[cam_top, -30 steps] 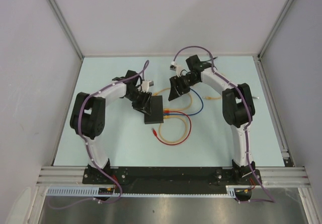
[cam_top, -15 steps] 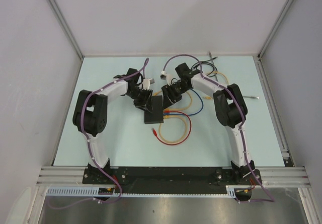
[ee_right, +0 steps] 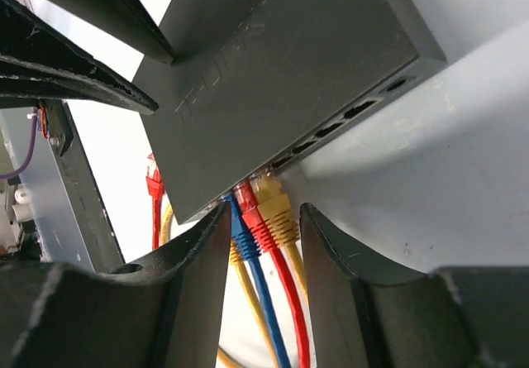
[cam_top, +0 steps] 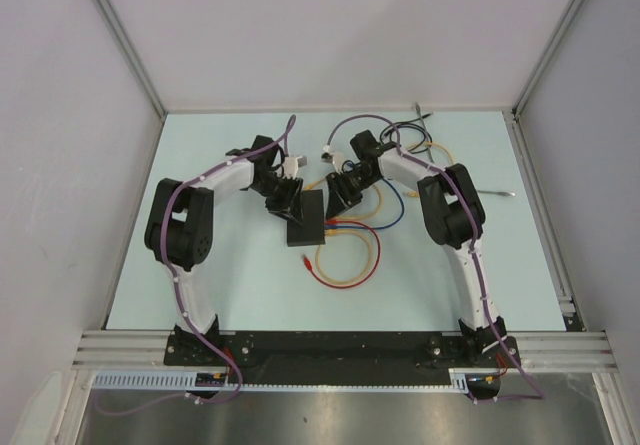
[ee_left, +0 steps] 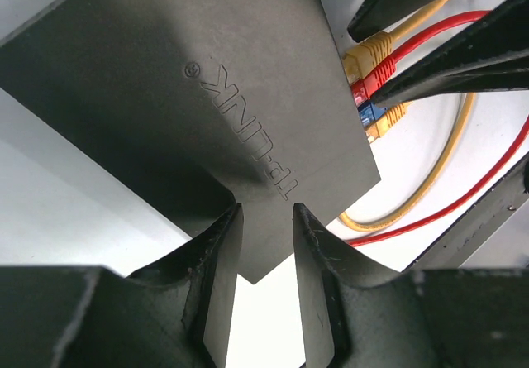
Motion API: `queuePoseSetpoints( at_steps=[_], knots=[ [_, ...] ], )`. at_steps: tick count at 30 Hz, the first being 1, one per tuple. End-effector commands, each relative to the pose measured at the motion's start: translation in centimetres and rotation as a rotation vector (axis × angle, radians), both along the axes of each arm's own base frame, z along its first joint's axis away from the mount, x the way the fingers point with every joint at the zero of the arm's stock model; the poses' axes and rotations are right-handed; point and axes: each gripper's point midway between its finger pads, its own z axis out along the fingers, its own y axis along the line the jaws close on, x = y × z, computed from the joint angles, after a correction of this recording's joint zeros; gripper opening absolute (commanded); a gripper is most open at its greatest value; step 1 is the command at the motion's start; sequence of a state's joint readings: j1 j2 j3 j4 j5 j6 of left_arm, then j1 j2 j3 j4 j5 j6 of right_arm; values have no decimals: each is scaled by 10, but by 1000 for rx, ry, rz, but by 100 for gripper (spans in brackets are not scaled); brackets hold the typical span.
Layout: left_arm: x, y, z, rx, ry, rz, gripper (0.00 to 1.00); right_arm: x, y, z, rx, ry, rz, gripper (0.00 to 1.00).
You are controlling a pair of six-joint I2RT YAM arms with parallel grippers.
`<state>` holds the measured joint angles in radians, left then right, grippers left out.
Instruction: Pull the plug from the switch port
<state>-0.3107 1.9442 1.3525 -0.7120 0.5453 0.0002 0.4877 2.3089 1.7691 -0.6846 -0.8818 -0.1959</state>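
Note:
The switch (cam_top: 306, 219) lies flat near the table's middle, a matte-black box (ee_left: 207, 95) with raised lettering. Blue (ee_right: 245, 234), red (ee_right: 263, 223) and yellow (ee_right: 279, 207) plugs sit side by side in its ports, a further yellow one just below them. My right gripper (ee_right: 264, 212) (cam_top: 345, 193) straddles this bundle with its jaws apart; the left finger is against the blue plug and a thin gap shows beside the yellow. My left gripper (ee_left: 264, 209) (cam_top: 283, 201) stands open over the switch's opposite corner, nothing pinched.
Red, yellow and blue cables loop (cam_top: 352, 263) on the table to the right of the switch, with a loose red plug (cam_top: 307, 261) at one end. More cables (cam_top: 430, 141) lie at the back right. Several ports (ee_right: 347, 116) are unoccupied.
My right arm has swung left to the switch's port edge and its jaws have narrowed round the plugs. The left gripper has stayed on the switch, closing only slightly.

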Motion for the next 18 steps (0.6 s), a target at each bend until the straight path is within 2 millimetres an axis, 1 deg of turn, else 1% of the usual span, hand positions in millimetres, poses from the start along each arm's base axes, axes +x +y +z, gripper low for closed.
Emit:
queuePoseSetpoints(
  at_steps=[1, 7, 12, 15, 17, 18],
  knots=[
    [-1, 17, -35, 114, 20, -10, 39, 7, 9, 6, 47, -2, 20, 42],
    [-2, 18, -37, 121, 23, -11, 38, 10, 12, -4, 41, 18, 19, 40],
    [-2, 18, -36, 119, 19, -14, 38, 13, 14, -6, 44, 23, 18, 37],
    [-3, 18, -36, 120, 21, -16, 38, 14, 13, -9, 42, 23, 19, 33],
    [-3, 19, -36, 121, 21, -17, 38, 12, 14, -10, 43, 18, 32, 28],
    [-4, 19, -36, 121, 21, -17, 38, 11, 12, -11, 37, 23, 34, 23]
  ],
)
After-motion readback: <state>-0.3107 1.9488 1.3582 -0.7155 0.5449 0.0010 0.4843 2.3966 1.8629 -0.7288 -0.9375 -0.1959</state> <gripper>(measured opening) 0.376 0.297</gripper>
